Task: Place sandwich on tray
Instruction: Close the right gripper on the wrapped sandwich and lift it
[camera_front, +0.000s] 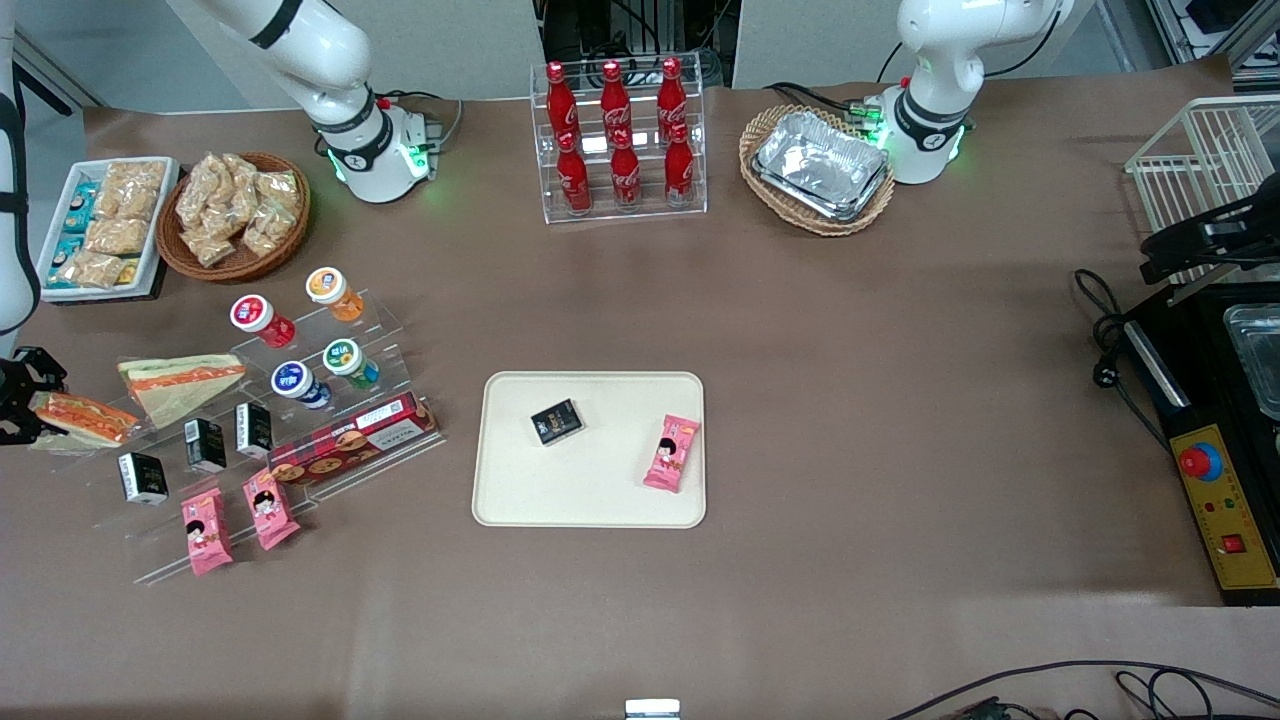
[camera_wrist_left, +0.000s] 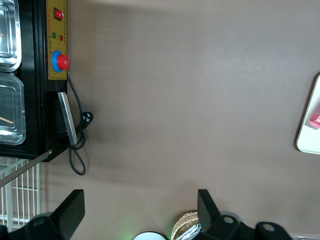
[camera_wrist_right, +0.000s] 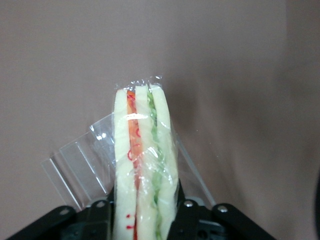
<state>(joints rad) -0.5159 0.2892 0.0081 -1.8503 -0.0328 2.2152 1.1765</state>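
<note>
The gripper (camera_front: 22, 398) is at the working arm's end of the table, well apart from the tray (camera_front: 590, 505), and its two fingers pinch the sandwich (camera_front: 82, 417) from either side; the right wrist view shows the wrapped wedge (camera_wrist_right: 145, 165) standing on edge between the black fingers (camera_wrist_right: 192, 220), with a red and a green filling stripe between pale bread layers. The step in hand looks like the pick: the sandwich appears gripped, though whether it is already lifted free of its clear acrylic stand (camera_wrist_right: 82, 170) I cannot tell, while the second wedge (camera_front: 180, 382) remains on the display. The tray already carries a small black box (camera_front: 556, 421) and a pink snack packet (camera_front: 671, 453). Next, I judge, the arm should carry the sandwich across to the tray, setting it on a bare cream patch away from those two items.
</note>
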